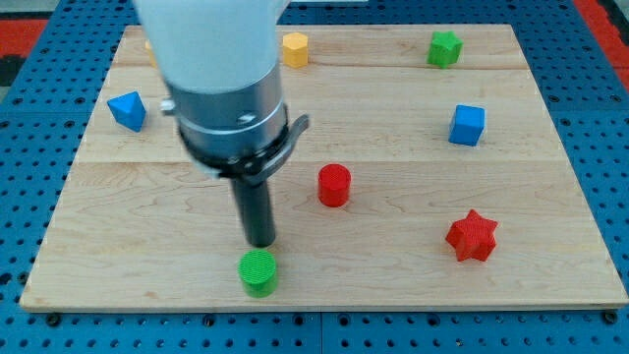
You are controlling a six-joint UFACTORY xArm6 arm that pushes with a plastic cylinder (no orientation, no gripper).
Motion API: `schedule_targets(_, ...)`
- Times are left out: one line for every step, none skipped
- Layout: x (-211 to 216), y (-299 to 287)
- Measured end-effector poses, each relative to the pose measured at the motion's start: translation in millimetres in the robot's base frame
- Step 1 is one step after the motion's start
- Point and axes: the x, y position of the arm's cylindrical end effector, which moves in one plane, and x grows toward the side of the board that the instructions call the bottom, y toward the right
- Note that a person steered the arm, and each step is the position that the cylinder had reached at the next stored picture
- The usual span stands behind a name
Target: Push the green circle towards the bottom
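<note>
The green circle (258,271), a short green cylinder, sits near the board's bottom edge, left of centre. My tip (260,243) is just above it in the view, touching or nearly touching its top side. The arm's white and grey body covers the board's upper left-centre.
On the wooden board (550,265): a red cylinder (334,185) at centre, a red star (472,236) at lower right, a blue cube (468,125) at right, a green star (444,47) at top right, a yellow block (295,48) at top, a blue block (127,110) at left.
</note>
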Motion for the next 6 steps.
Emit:
schedule_targets(-2,82)
schedule_targets(78,77)
schedule_targets(81,70)
schedule_targets(80,45)
schedule_targets(81,-2)
schedule_targets(80,-32)
